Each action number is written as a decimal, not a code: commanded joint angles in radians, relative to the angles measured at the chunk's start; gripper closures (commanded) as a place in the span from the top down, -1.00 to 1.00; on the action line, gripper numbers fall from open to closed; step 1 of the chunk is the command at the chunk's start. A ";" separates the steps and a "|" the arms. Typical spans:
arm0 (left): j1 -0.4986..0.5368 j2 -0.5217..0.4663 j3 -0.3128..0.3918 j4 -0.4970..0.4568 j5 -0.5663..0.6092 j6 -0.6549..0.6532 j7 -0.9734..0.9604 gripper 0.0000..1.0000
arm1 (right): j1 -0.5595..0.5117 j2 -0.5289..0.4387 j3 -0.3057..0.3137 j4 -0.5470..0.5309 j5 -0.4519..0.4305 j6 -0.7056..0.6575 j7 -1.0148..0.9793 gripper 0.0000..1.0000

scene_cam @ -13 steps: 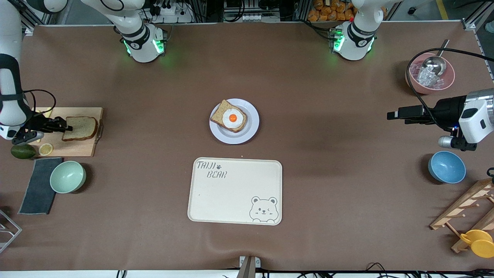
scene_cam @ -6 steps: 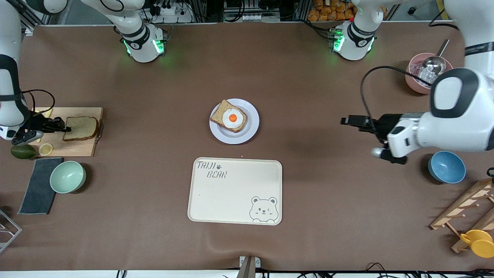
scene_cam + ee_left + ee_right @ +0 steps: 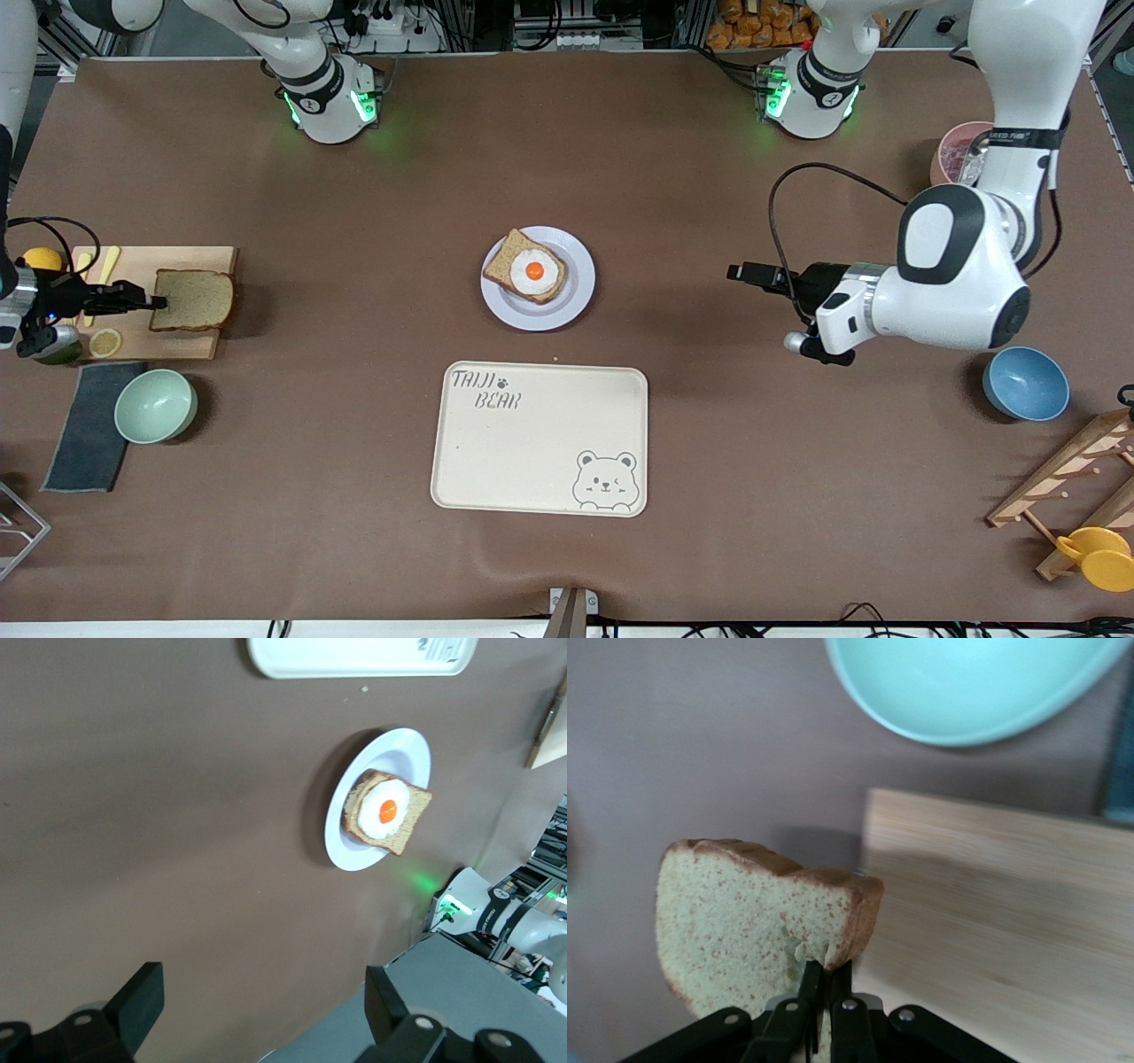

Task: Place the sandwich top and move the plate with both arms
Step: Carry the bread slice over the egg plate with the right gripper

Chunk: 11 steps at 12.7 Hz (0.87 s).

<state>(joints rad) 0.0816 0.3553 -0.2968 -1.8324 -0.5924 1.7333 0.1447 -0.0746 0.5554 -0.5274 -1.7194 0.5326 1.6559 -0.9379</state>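
Writing first: the tray (image 3: 539,439) has two short words w/ a paw mark, plus a bear face in one corner. It's lying nearer the front camera than the plate (image 3: 578,292). No other text you can read.

Your right gripper (image 3: 158,302) is up over the cutting board (image 3: 190,341) at the right arm's end of the table. Its fingers (image 3: 813,979) are pinched tight on the crust edge of the bread slice (image 3: 195,299), and the slice is hanging lifted above the board; the right wrist view is showing it face-on w/ the board beside it and the mint bowl (image 3: 966,687) beyond.

Your left gripper (image 3: 738,272) is hanging over bare tabletop btw the plate and the blue bowl (image 3: 1025,383), pointing toward the plate. Its fingers (image 3: 133,1005) are spread wide, holding nothing.

The plate is sitting mid-table, and the egg toast (image 3: 524,267) is lying on it.

Around the board you're seeing a lemon half (image 3: 105,341), a grey cloth (image 3: 89,430) and the mint bowl, all nearer the camera. The pink bowl (image 3: 955,151) is partly hidden by the left arm. A wooden rack (image 3: 1063,483) and a yellow cup (image 3: 1099,556) are sitting at the left arm's end.

Nothing is standing btw either gripper and the plate.
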 commanded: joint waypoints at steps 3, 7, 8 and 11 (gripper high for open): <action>0.020 -0.059 -0.010 -0.252 -0.108 0.202 0.237 1.00 | -0.002 -0.011 0.159 0.133 -0.049 -0.091 0.278 -1.00; -0.002 -0.056 -0.028 -0.284 -0.208 0.284 0.242 1.00 | -0.005 -0.064 0.390 0.159 -0.121 -0.076 0.589 -1.00; -0.005 -0.050 -0.042 -0.301 -0.231 0.346 0.243 1.00 | -0.004 -0.075 0.436 0.159 -0.128 -0.074 0.663 -1.00; -0.003 -0.045 -0.107 -0.358 -0.317 0.471 0.250 1.00 | -0.002 -0.113 0.567 0.146 -0.138 -0.042 0.828 -1.00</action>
<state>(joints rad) 0.0770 0.3410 -0.3828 -2.1398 -0.8546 2.1593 0.3764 -0.0572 0.4823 -0.0265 -1.5502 0.4129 1.6001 -0.1967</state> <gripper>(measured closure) 0.000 0.930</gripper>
